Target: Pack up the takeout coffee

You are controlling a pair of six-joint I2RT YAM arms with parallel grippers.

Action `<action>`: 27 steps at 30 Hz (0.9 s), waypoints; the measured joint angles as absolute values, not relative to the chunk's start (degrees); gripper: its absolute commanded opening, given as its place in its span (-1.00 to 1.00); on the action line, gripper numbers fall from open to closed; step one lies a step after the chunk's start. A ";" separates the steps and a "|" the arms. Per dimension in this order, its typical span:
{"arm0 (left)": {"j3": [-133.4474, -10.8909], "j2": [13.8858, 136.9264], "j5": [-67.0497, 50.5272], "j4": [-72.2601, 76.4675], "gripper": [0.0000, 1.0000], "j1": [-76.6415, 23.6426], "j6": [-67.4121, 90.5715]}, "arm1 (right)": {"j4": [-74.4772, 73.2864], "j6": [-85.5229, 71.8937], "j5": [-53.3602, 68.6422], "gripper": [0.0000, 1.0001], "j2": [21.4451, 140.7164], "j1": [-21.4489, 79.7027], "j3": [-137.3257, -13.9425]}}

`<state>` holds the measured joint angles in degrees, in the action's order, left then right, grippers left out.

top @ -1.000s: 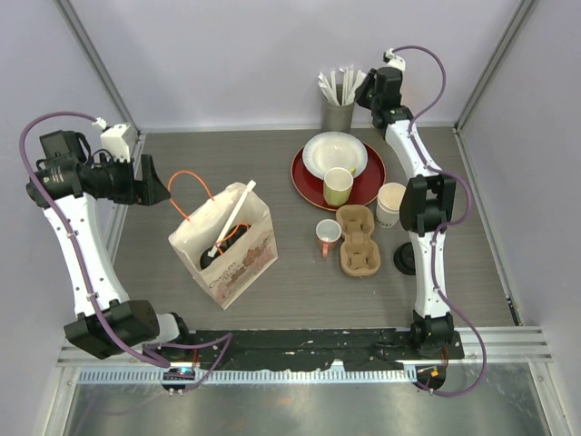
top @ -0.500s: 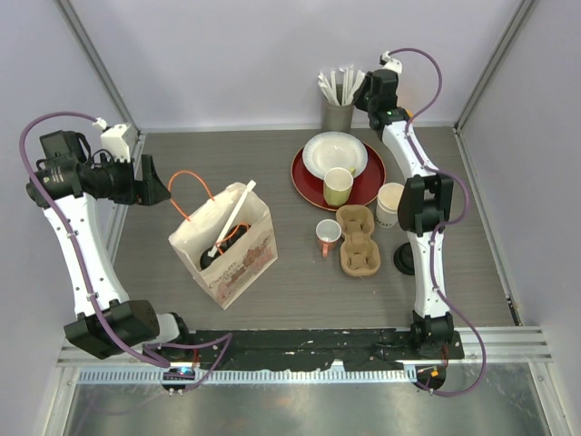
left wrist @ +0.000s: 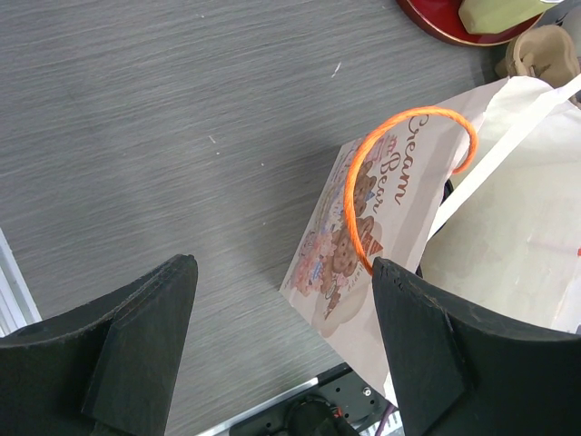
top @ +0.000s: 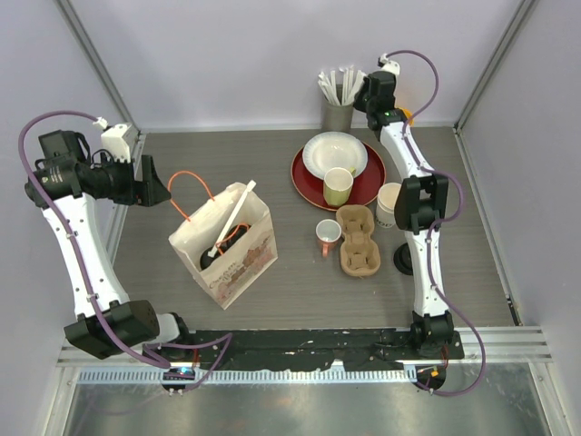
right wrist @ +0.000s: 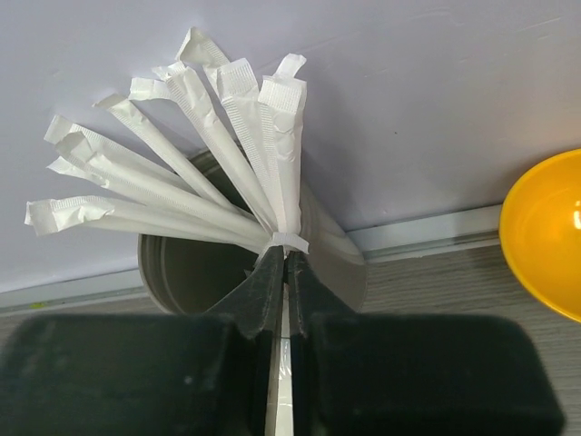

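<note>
Pinching a wrapped straw (right wrist: 283, 154) in the grey cup (right wrist: 331, 259), the right gripper (right wrist: 286, 259) is closed on it, while the left gripper (left wrist: 283, 272) stands wide.

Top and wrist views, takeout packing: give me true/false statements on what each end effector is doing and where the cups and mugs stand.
1. The right end effector is shut on a wrapped straw in the holder. True.
2. The left end effector grips the orange handle of the paper bag. False: it is open and holds nothing, with the handle apart from its fingers.
3. A paper cup sits in the cup carrier. False: the carrier's wells are empty, and the cup stands on the table beside it.
4. The pale green mug stands on the red plate. True.
</note>
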<state>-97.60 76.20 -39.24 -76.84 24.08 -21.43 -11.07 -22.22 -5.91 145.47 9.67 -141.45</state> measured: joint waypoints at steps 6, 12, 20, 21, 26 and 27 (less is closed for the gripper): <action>-98.19 76.20 -39.75 -77.03 0.65 24.08 -21.71 | -11.07 -21.50 -5.87 -0.98 145.56 9.69 -141.58; -98.24 76.09 -39.94 -77.06 0.65 24.08 -21.76 | -8.67 -21.28 -4.93 -0.98 142.45 9.69 -136.14; -98.24 75.94 -40.10 -77.06 0.65 24.08 -21.98 | -8.64 -20.29 -3.92 -0.98 135.70 9.72 -131.26; -98.24 75.90 -40.12 -77.03 0.65 24.08 -22.00 | -8.64 -19.94 -3.95 -0.99 134.96 9.72 -131.17; -98.24 75.64 -40.12 -77.06 0.65 24.08 -22.59 | -8.29 -18.52 -4.01 -0.98 131.87 9.72 -130.47; -98.24 75.59 -40.12 -77.03 0.65 24.08 -22.76 | -8.14 -18.28 -4.03 -0.98 131.41 9.72 -130.19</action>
